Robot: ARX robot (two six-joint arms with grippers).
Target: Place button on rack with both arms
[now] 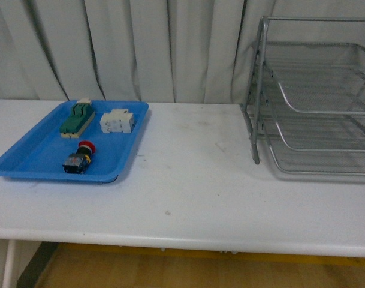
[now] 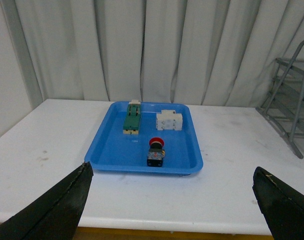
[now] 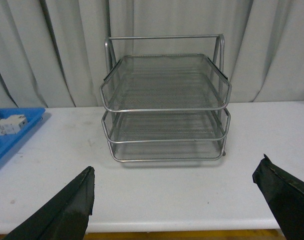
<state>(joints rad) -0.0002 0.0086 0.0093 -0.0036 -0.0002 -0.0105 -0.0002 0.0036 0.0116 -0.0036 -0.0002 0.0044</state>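
Note:
The button [image 1: 79, 158], red cap on a dark body with blue and yellow bits, lies in the blue tray [image 1: 26, 159] at the table's left. It also shows in the left wrist view [image 2: 156, 151]. The silver three-tier wire rack [image 1: 317, 99] stands at the right, empty; it also shows in the right wrist view [image 3: 164, 105]. My left gripper [image 2: 171, 200] is open and empty, back from the tray near the table's front edge. My right gripper [image 3: 174, 200] is open and empty, facing the rack's front. Neither arm shows in the front view.
In the blue tray [image 2: 112, 152] also lie a green-topped beige switch block [image 1: 76, 119] and a white terminal block [image 1: 117, 122]. White table [image 1: 194, 180], grey curtains behind. The table's front edge runs close under both grippers.

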